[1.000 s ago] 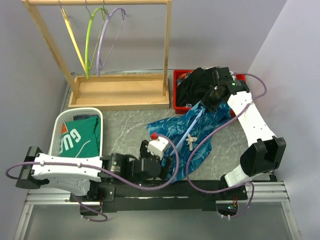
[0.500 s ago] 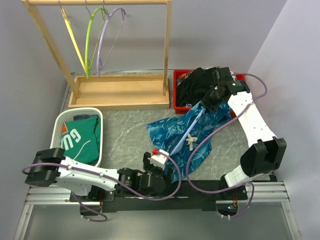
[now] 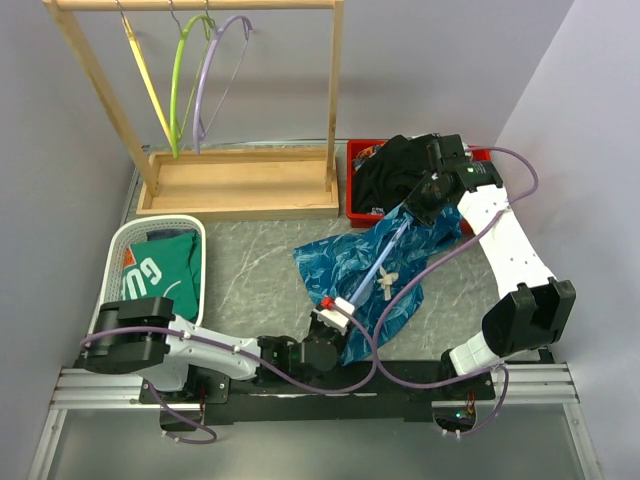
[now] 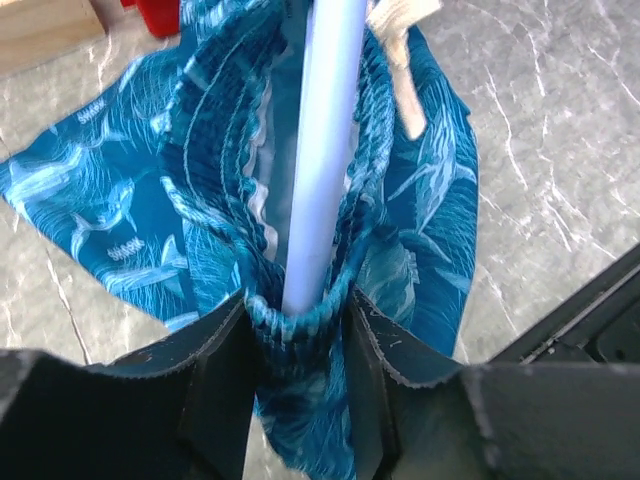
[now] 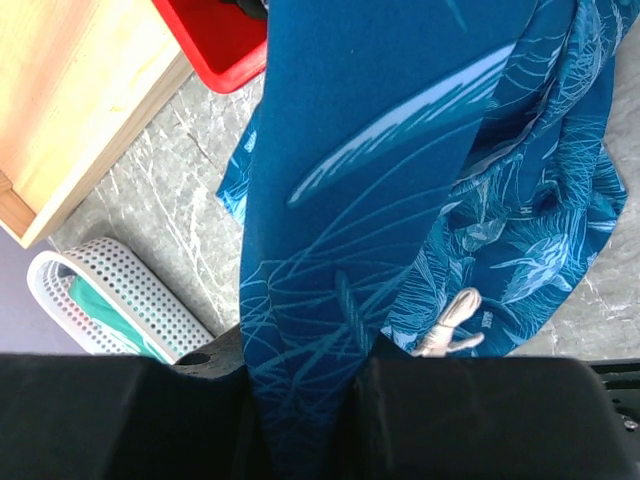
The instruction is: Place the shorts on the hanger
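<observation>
The blue shorts (image 3: 365,262) lie spread on the marble table right of centre, white drawstring (image 3: 388,278) on top. The light-blue hanger (image 3: 378,265) runs through them as a slanted bar. My left gripper (image 3: 335,312) is at the shorts' near edge. In the left wrist view (image 4: 298,310) it is closing on the gathered waistband (image 4: 215,200), with the hanger bar (image 4: 325,150) coming out between the jaws. My right gripper (image 3: 425,203) is at the far end by the red bin. In the right wrist view (image 5: 300,350) it is shut on taut shorts fabric (image 5: 350,200).
A wooden rack (image 3: 240,185) at the back carries a lime-green hanger (image 3: 178,80), a lavender hanger (image 3: 222,70) and a yellow one (image 3: 145,80). A white basket (image 3: 115,245) with a green shirt (image 3: 160,272) stands left. A red bin (image 3: 357,185) holds a black garment (image 3: 395,165).
My left gripper has moved down and slightly to the right, closing on the shorts' near end. The right arm has barely moved.
</observation>
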Motion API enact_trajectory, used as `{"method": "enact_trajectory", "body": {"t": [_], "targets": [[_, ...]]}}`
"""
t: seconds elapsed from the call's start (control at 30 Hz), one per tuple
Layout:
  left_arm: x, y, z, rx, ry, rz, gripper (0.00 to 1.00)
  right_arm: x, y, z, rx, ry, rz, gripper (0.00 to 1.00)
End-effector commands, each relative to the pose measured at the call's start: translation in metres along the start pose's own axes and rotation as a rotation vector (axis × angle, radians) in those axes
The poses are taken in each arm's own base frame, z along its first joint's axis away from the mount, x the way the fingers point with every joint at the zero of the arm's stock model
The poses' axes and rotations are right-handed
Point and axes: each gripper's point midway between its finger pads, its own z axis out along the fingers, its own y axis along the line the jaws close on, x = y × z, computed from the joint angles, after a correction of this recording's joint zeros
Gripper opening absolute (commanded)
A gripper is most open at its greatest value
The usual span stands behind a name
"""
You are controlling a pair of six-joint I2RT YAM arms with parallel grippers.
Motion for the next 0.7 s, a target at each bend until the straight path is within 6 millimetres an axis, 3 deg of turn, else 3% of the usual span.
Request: {"method": "enact_trajectory", "body": {"t": [0.0, 0.27, 0.67], "targets": [[-0.052, -0.016, 0.008, 0.018, -0.124, -0.062, 0.41, -0.002, 0.002, -0.022, -0.048, -0.045, 0.016, 0.00], [-0.081, -0.010, 0.012, 0.030, -0.165, -0.066, 0.43, 0.004, -0.001, -0.019, -0.058, -0.037, 0.020, 0.00], [-0.090, -0.009, 0.022, 0.066, -0.162, -0.062, 0.43, 0.011, 0.002, -0.022, -0.083, -0.031, 0.014, 0.00]]}}
